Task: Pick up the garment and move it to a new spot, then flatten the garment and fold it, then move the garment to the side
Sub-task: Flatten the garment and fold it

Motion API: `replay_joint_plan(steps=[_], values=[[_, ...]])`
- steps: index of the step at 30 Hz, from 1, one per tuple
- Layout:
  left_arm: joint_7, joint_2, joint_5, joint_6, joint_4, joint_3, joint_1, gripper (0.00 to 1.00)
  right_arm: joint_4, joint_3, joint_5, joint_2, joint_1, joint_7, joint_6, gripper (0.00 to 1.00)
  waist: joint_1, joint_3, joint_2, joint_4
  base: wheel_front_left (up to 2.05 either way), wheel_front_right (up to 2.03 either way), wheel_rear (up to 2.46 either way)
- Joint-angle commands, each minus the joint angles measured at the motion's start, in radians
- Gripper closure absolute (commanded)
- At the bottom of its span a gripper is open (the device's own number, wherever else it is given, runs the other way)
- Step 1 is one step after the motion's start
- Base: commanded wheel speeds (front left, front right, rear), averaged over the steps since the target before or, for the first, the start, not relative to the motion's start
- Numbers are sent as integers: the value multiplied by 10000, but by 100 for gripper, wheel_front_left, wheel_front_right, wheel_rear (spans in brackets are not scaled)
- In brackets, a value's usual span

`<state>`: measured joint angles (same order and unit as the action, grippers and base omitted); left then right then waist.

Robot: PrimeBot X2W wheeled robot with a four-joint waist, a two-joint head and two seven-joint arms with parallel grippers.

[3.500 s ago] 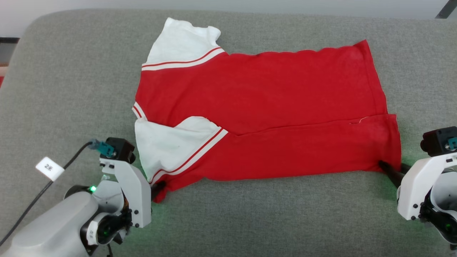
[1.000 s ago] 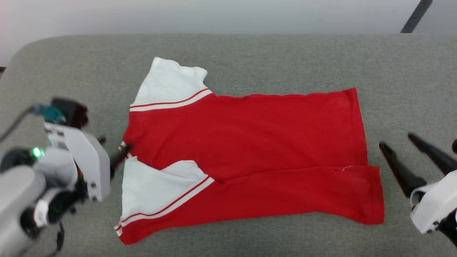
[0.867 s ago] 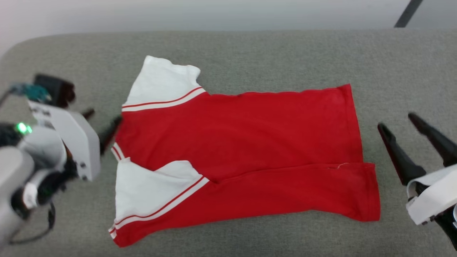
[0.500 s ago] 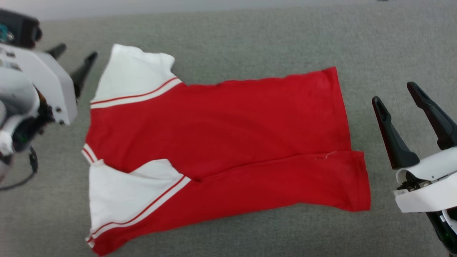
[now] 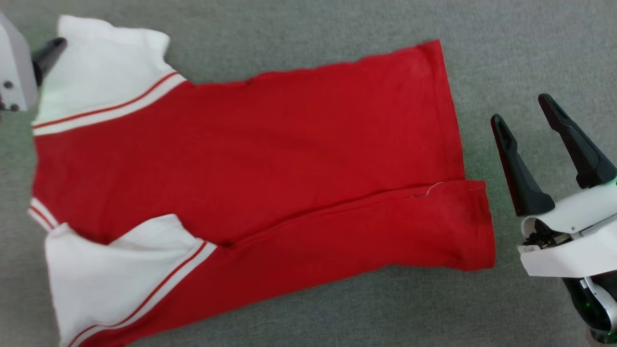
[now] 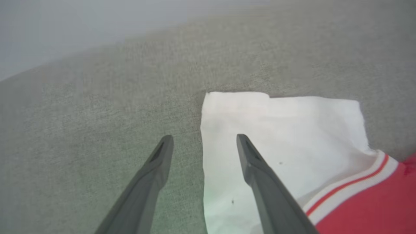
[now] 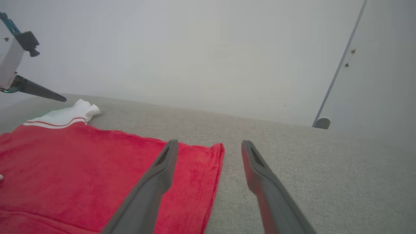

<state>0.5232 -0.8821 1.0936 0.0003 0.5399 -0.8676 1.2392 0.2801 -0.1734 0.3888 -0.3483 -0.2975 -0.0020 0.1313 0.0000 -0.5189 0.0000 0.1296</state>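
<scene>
The left hand (image 6: 204, 138) stands wide and empty, its fingers either side of the far white sleeve's edge. The right hand (image 5: 523, 110), wide and empty, sits just right of the garment (image 5: 241, 154), which lies flat on the grey bench (image 5: 313, 308).

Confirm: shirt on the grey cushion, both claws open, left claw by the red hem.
One point is wrong: the left claw hovers by the white sleeve instead; the left wrist view shows it. The shirt does lie on the grey cushion, and the right claw is open like the left.
</scene>
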Motion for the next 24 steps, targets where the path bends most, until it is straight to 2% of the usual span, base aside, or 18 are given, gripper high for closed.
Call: replay_joint_plan(steps=[1, 8, 9, 13, 14, 16, 18, 19, 22, 24], values=[[199, 37, 24, -13, 140, -56, 139, 0, -9, -48, 38, 20, -114, -81, -10, 0, 0, -519, 0, 397, 0, 0, 0], [1386, 382, 160, 91, 1084, -238, 655, 0, -77, -103, 96, 7, -255, -82, -10, 0, 0, -600, 0, 410, 0, 0, 0], [1535, 418, 151, 102, 1190, -284, 725, 3, -72, -98, 117, 12, -267, -59, -10, 0, 0, -601, 0, 410, 0, 0, 0], [2049, 684, 442, 175, 1643, -240, 895, 4, -60, -49, 168, 26, -330, 48, -10, 0, 0, -616, 0, 425, 0, 0, 0], [2196, 781, 488, 151, 1709, -264, 922, 7, -52, -31, 177, 17, -342, 80, -10, 0, 0, -621, 0, 421, 0, 0, 0], [2432, 971, 676, 251, 1869, -229, 959, 18, -51, 4, 238, 40, -338, 140, -10, 0, 0, -633, 0, 415, 0, 0, 0], [2713, 1134, 682, 190, 1923, -349, 939, 62, -73, 33, 272, 53, -331, 213, -10, 0, 0, -633, 0, 408, 0, 0, 0], [2760, 1222, 768, 170, 1960, -316, 950, 100, -115, 49, 301, 64, -305, 313, -10, 0, 0, -634, 0, 401, 0, 0, 0], [2743, 1397, 811, 227, 2092, -284, 1065, 100, -140, 45, 346, 69, -320, 502, -10, 0, 0, -641, 0, 389, 0, 0, 0], [2534, 1513, 763, 71, 2083, -264, 1185, 100, -150, -26, 441, 25, -357, 691, -10, 0, 0, -651, 0, 386, 0, 0, 0]])
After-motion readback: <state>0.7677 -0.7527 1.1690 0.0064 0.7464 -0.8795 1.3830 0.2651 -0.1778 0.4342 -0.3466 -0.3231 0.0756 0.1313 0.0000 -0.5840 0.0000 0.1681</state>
